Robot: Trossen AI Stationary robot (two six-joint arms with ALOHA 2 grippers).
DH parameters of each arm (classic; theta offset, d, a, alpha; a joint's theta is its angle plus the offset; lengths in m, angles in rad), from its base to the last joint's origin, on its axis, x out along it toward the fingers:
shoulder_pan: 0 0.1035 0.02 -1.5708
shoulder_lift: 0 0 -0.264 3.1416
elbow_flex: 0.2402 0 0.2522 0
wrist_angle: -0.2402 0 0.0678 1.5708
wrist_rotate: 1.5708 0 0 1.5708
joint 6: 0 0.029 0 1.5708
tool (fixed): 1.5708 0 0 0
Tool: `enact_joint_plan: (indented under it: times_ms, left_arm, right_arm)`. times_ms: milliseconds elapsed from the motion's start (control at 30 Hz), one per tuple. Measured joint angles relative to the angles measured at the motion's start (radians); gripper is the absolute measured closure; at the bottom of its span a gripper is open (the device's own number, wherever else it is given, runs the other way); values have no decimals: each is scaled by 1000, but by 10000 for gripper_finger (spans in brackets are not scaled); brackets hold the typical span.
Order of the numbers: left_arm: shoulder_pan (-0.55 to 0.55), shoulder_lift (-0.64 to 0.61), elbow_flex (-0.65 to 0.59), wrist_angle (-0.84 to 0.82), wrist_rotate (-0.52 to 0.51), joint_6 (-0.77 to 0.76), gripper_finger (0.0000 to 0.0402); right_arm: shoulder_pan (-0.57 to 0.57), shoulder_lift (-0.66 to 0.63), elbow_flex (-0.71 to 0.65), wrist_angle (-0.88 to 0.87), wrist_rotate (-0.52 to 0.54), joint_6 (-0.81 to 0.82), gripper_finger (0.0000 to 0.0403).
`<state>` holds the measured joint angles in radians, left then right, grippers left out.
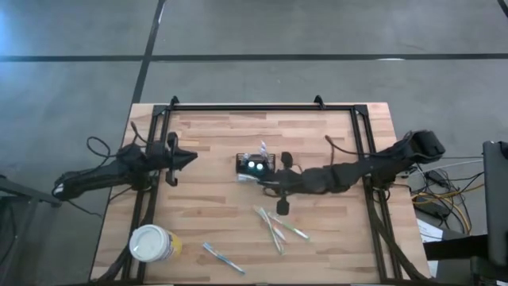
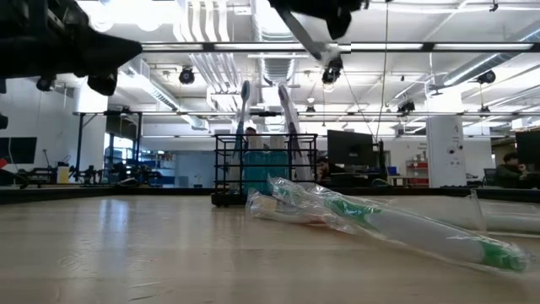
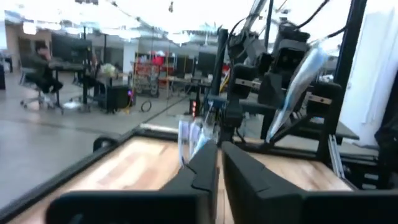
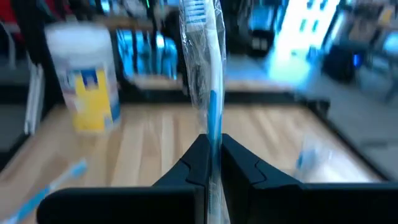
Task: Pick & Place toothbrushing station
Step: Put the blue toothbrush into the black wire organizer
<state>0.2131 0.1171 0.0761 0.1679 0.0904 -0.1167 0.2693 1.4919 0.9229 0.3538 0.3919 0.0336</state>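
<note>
The black wire-mesh caddy stands on its base at the table's middle, with two wrapped toothbrushes upright in it. It also shows in the low view. My right gripper, just right of and nearer than the caddy, is shut on a plastic-wrapped toothbrush with a blue handle. This toothbrush also shows in the left wrist view. My left gripper is shut and empty, level, left of the caddy and pointing at it. My right gripper pinches the wrapped toothbrush by its blue handle between its two fingers. The toothbrush sticks out past the fingertips, with its bristle head at the free end. It is lifted clear of the table and tilted.
Several wrapped toothbrushes lie on the table nearer than the caddy and fill the low view's foreground. A blue one lies near the front edge. A round white-and-yellow tub stands at the near left. A black frame borders the table.
</note>
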Motion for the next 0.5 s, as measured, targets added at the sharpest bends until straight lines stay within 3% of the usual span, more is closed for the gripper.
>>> enact_joint_plan:
  times_ms: [333,500]
  left_arm:
    - [0,214,84,183,65,12,219]
    - [0,346,163,250,89,19,181]
  right_arm:
    - [-72,-2,2,118,-34,-84,385]
    - [-93,-2,2,183,-82,-126,385]
